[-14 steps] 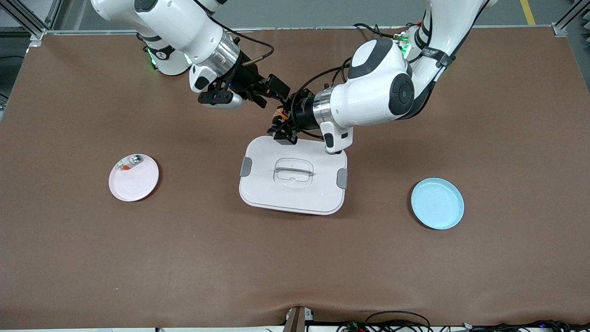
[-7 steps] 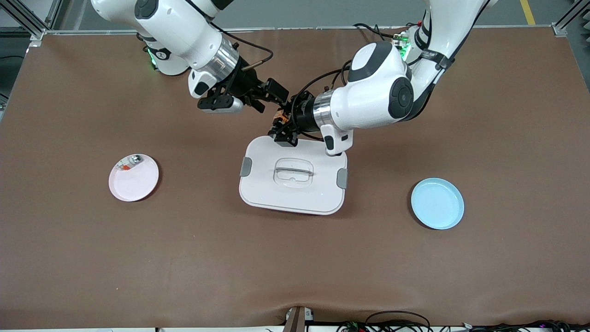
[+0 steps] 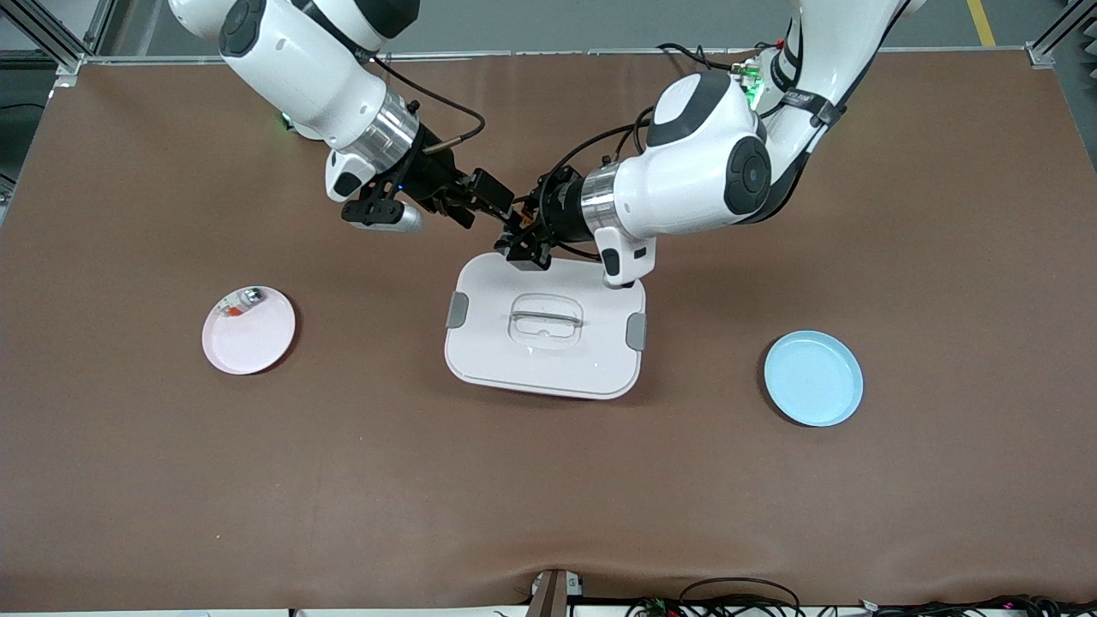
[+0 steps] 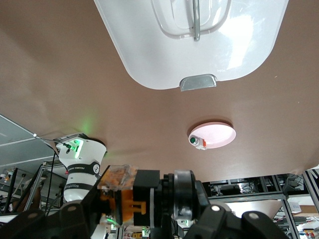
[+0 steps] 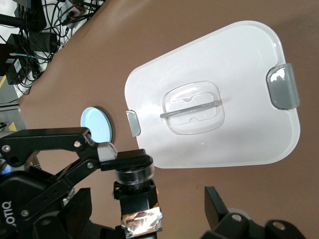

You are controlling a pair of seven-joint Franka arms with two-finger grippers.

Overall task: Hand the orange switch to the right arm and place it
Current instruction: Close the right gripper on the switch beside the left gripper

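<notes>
Since a second ago the right arm (image 3: pixel 300 68) has swung toward its own end of the table, and its right gripper (image 3: pixel 501 204) has closed in on the left gripper (image 3: pixel 517 240). Both hang above the edge of the white lidded box (image 3: pixel 545 326) nearest the arm bases. Left gripper clamped on the orange switch (image 3: pixel 520 224). In the right wrist view the right gripper's fingers stand wide, one each side of the switch, not yet gripping.

Handover at the meeting point, not completed. Left to do, by my reading: right fingers close, left lets go, then placement, likely on the pink plate (image 3: pixel 248 330), which already carries a small silver part (image 3: pixel 252 296). Blue plate (image 3: pixel 813 378) bare.
</notes>
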